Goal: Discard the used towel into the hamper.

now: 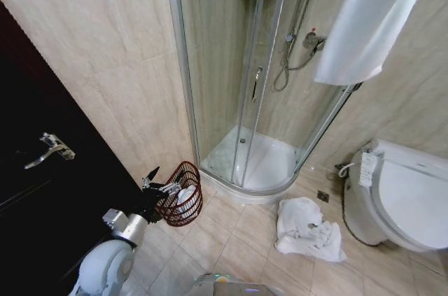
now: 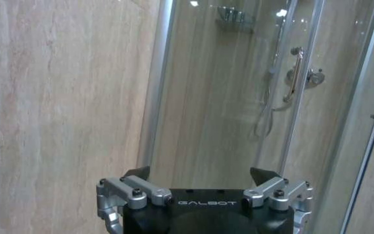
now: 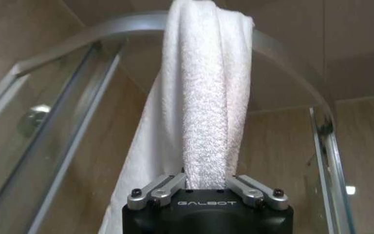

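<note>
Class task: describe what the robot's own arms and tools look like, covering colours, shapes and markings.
Left tool: black body lettered GALBOT, silver bolted linkages, dark pointed tips. Right tool has the same black body, lettering and silver linkages. In the head view the left arm is white and rounded, with a silver wrist joint.

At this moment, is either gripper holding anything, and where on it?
The right gripper is shut on the white towel draped over the shower rail, clamping a bunched fold in its hanging part. The left gripper is open and holds nothing.
</note>
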Controlling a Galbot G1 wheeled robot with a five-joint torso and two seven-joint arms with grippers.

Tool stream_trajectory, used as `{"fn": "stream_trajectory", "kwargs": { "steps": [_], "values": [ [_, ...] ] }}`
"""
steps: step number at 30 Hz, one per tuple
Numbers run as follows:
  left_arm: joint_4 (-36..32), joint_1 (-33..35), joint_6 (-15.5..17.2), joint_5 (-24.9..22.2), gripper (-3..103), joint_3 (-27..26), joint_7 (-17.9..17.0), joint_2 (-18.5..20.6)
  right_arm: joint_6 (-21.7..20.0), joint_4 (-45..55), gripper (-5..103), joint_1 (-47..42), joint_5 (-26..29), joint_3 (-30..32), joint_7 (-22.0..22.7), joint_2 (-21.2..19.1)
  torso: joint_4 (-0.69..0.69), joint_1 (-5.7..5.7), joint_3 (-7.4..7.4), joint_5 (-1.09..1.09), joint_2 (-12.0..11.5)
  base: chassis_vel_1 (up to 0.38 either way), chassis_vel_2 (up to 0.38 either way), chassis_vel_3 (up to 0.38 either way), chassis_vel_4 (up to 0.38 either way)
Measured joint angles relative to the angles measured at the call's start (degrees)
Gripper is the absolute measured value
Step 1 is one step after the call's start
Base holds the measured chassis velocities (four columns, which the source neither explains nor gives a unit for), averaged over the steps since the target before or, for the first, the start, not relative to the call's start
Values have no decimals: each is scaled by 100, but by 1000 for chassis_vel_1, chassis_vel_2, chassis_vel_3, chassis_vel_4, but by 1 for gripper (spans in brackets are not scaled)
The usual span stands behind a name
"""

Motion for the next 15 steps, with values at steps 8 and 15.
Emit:
{"fn": "stream_trajectory", "kwargs": {
  "steps": [8, 15],
  "values": [
    [1, -1, 0, 0, 100, 0, 0, 0, -51, 1476, 7, 1145, -11, -1000, -20, 1100, -2, 0, -1, -5, 1, 0, 0, 0, 0],
    [0, 0, 0, 0, 100, 1, 0, 1, -257, 2957, 7, 1854, -338, -1770, -86, 2483, -4, -1, 0, 4, 0, 0, 0, 0, 0]
  ]
}}
